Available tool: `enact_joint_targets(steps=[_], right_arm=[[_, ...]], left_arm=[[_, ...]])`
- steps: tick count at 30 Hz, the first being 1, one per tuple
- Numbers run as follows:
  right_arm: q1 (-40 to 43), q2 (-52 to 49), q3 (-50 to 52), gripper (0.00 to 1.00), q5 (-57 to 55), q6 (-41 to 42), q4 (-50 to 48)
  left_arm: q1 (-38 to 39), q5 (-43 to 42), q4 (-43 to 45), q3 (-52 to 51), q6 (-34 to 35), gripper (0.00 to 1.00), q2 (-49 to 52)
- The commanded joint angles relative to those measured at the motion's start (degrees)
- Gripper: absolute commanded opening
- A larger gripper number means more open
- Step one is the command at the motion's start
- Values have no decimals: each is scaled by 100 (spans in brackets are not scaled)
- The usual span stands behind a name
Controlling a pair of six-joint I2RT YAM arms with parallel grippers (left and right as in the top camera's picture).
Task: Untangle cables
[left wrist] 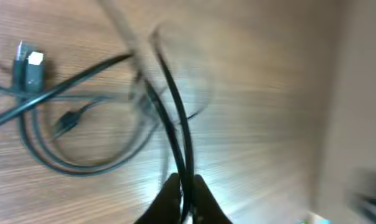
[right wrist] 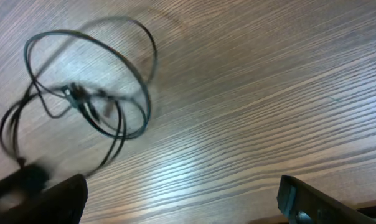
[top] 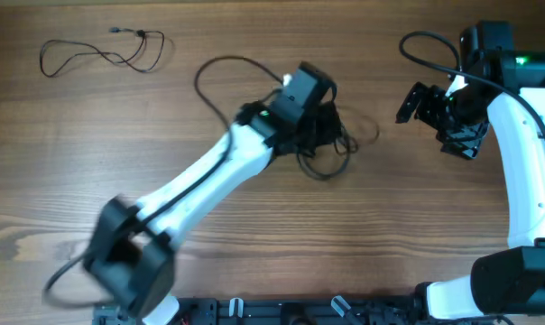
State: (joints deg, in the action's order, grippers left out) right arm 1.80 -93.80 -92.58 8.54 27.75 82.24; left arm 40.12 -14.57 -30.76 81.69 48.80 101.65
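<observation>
A tangle of thin black cables (top: 331, 144) lies in loose loops at the table's middle. My left gripper (top: 322, 117) is over it and is shut on two strands of the cables (left wrist: 175, 118), pinched between its fingertips (left wrist: 185, 193). The left wrist view also shows a small plug end (left wrist: 29, 65) and lower loops. The tangle shows as blurred loops in the right wrist view (right wrist: 88, 99). A separate thin black cable (top: 101, 54) lies loose at the far left. My right gripper (top: 435, 113) is open and empty, to the right of the tangle; its fingers (right wrist: 182, 199) stand wide apart.
The wooden table (top: 417, 226) carries everything. The left arm (top: 191, 190) reaches diagonally from the front left. A thicker arm cable (top: 223, 68) loops behind the left wrist. The right arm (top: 525, 153) stands along the right edge.
</observation>
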Motion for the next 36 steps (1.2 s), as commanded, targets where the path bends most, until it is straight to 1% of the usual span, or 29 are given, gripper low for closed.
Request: enact_joint_targets(steps=[1,3,4,5,8,10,13,15,16,17,19,21,23,24,25,28,29,30,33,36], right_arm=[[-249,-39,35,100,149,-94,9],[-492,-39,35,100,297,-120,-52],[-614,-39,35,100,291,-120,-98],[-704,-39,35,100,289,-118,-146],[-881,-42,35,100,179,-50,-256],[-892,-50,37,100,160,-39,-282],[-892,-50,37,100,15,-9,-323],[-876,-50,37,100,-267,398,-339],[-855,-50,37,100,-348,614,-343],[-846,-50,37,100,-350,608,-363],[-831,-50,37,100,-431,579,-374],[-826,-50,37,100,-452,566,-404],[-826,-50,37,100,-452,555,-420],[-826,-50,37,100,-457,520,-420],[-826,-50,37,100,-476,496,-413],[-826,-50,37,100,-492,374,-417],[-826,-50,37,100,-492,376,-422],[-826,-50,37,100,-492,378,-431],[-826,-50,37,100,-492,376,-461],[-826,-50,37,100,-492,374,-459]], left_arm=[[-26,-149,20,13,-57,12,-879],[-26,-151,22,13,-57,11,-1045],[-26,-151,22,13,-55,6,-1102],[-26,-151,22,13,-55,4,-1145],[-28,-140,17,13,-114,5,-1241],[-26,-74,-138,11,-345,17,-1220],[28,361,-881,4,-354,30,-992],[-11,728,-1287,7,-334,35,-754],[-74,682,-1397,4,-334,40,-625],[-133,627,-1467,4,-337,49,-472],[-138,608,-1611,4,-337,59,-212],[-83,562,-1650,4,-339,64,22],[-20,568,-1606,4,-446,65,343],[-22,568,-1556,4,-680,62,479],[-22,566,-1508,4,-966,57,586],[-22,560,-1469,4,-1856,54,920],[-20,452,-1438,4,-2240,52,1062],[-15,367,-1414,4,-2389,52,1117],[-11,376,-1377,2,-2461,51,1279],[-11,702,-1270,0,-2461,46,1456]])
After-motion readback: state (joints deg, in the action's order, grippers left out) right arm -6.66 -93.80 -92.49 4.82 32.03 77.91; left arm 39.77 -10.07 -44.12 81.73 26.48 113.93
